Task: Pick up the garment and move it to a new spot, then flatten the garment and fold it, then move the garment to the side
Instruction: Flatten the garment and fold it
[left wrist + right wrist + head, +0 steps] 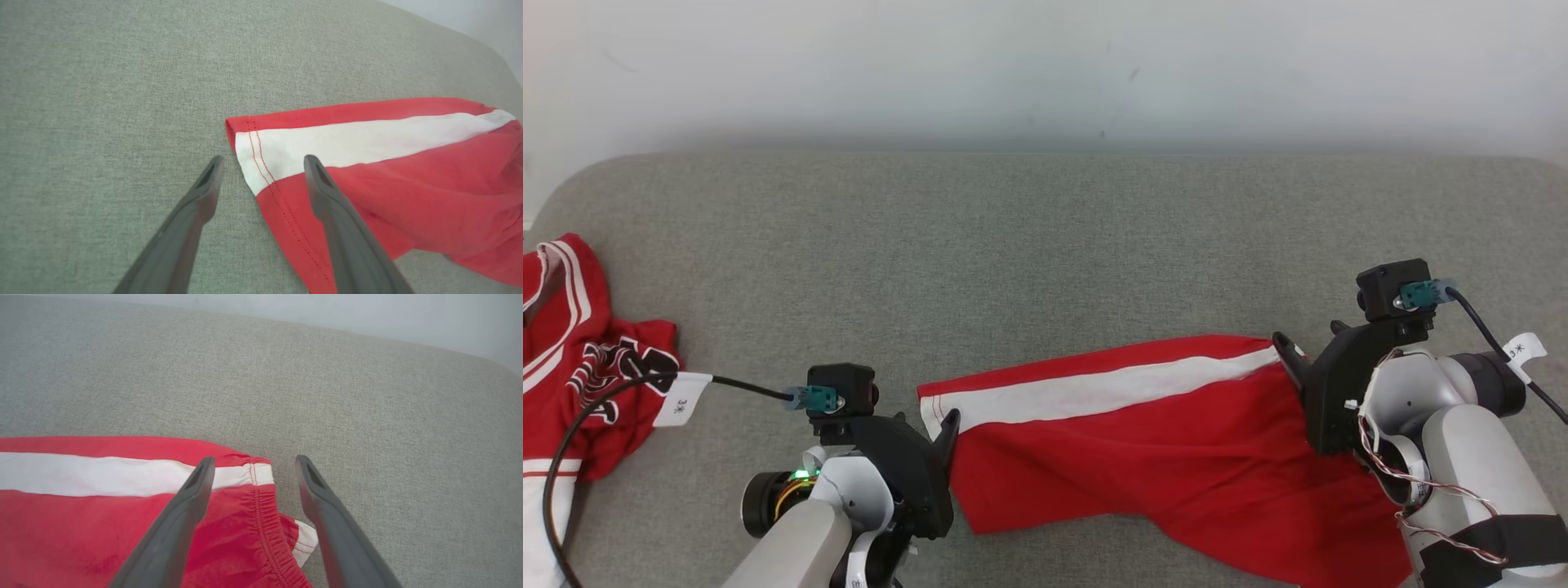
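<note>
Garment (1160,457) status, head view first: you've got red shorts with a white side stripe lying stretched on the grey bench (1045,245), running from 6 to 4 o'clock. Left gripper (943,437) sits at 7 o'clock against the leg-hem end. Right gripper (1294,359) sits at 3 o'clock at the waistband end. A second red jersey (588,359) is bunched at 9 o'clock, well apart from the shorts.

Left wrist view: left gripper (263,163) jaws stand wide, nothing held. You see the hem corner of the garment (388,175) between them, one finger over red cloth, the other over bare bench (102,102). Contact with the cloth: can't tell.

Right wrist view: right gripper (255,460) jaws wide too, nothing clamped. The gathered waistband corner of the garment (81,522) lies between the fingers, cloth spreading to 8 o'clock, bare bench (367,396) from 12 to 3.
</note>
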You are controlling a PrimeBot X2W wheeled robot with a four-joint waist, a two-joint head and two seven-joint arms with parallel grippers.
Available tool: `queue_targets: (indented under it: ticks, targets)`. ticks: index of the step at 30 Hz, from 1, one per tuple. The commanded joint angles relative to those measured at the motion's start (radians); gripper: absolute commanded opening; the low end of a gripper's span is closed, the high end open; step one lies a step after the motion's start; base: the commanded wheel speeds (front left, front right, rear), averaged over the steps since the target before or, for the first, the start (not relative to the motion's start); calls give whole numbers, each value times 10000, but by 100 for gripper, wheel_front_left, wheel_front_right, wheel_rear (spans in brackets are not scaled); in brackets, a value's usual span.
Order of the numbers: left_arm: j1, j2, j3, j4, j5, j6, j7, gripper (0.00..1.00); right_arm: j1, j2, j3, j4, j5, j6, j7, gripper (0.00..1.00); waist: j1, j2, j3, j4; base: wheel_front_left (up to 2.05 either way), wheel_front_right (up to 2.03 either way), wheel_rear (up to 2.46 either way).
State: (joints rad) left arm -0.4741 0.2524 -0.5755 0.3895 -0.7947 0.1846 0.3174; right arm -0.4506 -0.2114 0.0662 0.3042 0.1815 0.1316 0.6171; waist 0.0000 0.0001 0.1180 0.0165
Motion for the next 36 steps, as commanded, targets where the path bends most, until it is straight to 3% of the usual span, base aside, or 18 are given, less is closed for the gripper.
queue_targets:
  ticks: [1,11,13,18,22,28,30,31,32,34,36]
  targets:
    - [-90,37,-7,2,-52,-29,35,100,54,-15,21,-45,49,-18,35,100,0,-1,14,-50,0,0,0]
    - [-601,58,-90,979,-127,-236,323,100,-61,-27,254,-63,188,-18,-19,100,0,-1,200,-475,0,0,0]
    - [-624,56,-109,1111,-143,-246,354,85,-52,-46,254,-42,220,-18,-40,100,0,-1,204,-519,0,0,0]
    - [-535,67,-124,1212,-178,-341,244,75,87,-81,174,-4,197,-18,-84,100,0,-1,157,-529,0,0,0]
    - [-469,53,-145,1235,-284,-455,269,44,210,-16,134,-4,167,-18,-71,100,0,-1,108,-506,0,0,0]
    - [-523,13,-164,1285,-277,-433,169,19,193,40,212,4,166,-18,-55,100,0,-1,65,-503,0,0,0]
    - [-518,108,-119,1348,-198,-317,96,24,176,38,235,-7,168,-18,-40,100,0,-1,70,-507,0,0,0]
    - [-536,157,-97,1379,-153,-260,55,41,161,35,246,-20,170,-18,-47,100,0,-1,79,-511,0,0,0]
    - [-545,188,-92,1419,-116,-207,13,45,150,28,251,-39,172,-18,-44,100,0,-1,93,-516,0,0,0]
    - [-560,216,-67,1475,-117,-203,17,45,133,3,253,-90,173,-18,-31,100,0,-1,136,-522,0,0,0]
    - [-553,185,-46,1508,-250,-271,48,36,130,-30,253,-124,186,-18,-25,100,0,-1,179,-525,0,0,0]
